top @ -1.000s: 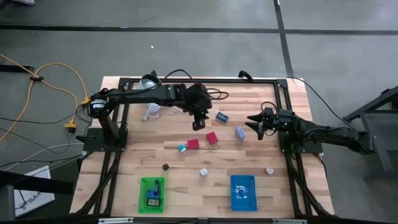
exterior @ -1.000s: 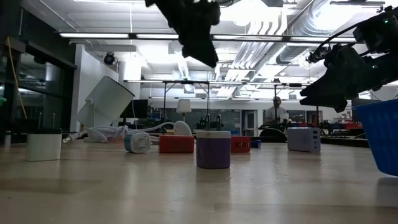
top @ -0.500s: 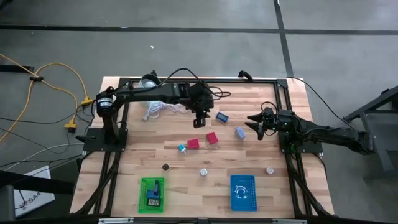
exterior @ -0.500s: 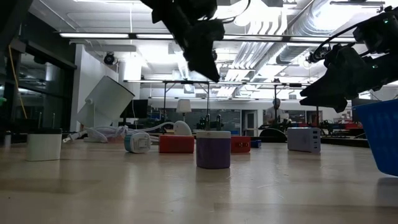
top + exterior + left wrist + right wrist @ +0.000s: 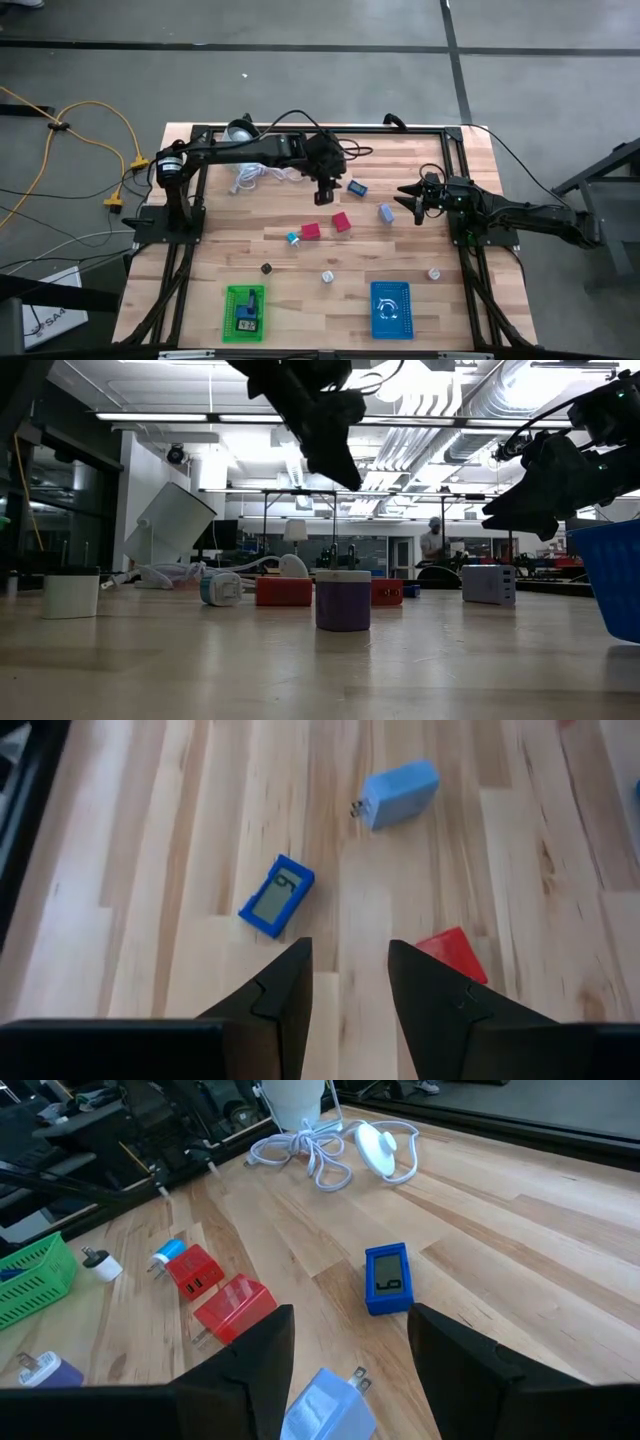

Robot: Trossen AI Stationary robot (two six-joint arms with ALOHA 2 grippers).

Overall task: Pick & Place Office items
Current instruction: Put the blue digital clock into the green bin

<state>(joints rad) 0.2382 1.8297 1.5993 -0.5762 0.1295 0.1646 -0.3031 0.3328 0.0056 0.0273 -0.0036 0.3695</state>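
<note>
Small office items lie scattered on the wooden table: a blue timer (image 5: pixel 356 187) (image 5: pixel 277 896) (image 5: pixel 388 1280), a light blue charger (image 5: pixel 385 212) (image 5: pixel 400 795), two red blocks (image 5: pixel 342 222) (image 5: pixel 310 232), a purple-white plug (image 5: pixel 327 277) (image 5: pixel 343 600), and a black piece (image 5: pixel 266 268). My left gripper (image 5: pixel 325 190) (image 5: pixel 350 955) hovers open above the table, near the timer and holding nothing. My right gripper (image 5: pixel 412 205) (image 5: pixel 350 1330) waits open in the air by the right edge, beside the charger.
A green basket (image 5: pixel 245 312) holding an item and a blue basket (image 5: pixel 390 310) stand at the near edge. A coiled white cable (image 5: pixel 250 178) and a pale round container (image 5: pixel 238 130) lie at the far left. A small white piece (image 5: pixel 434 272) sits near the blue basket.
My left gripper has drifted a little toward the far edge and to the right, closer to the blue timer, staying open and above the table. The right arm and the items have kept still.
</note>
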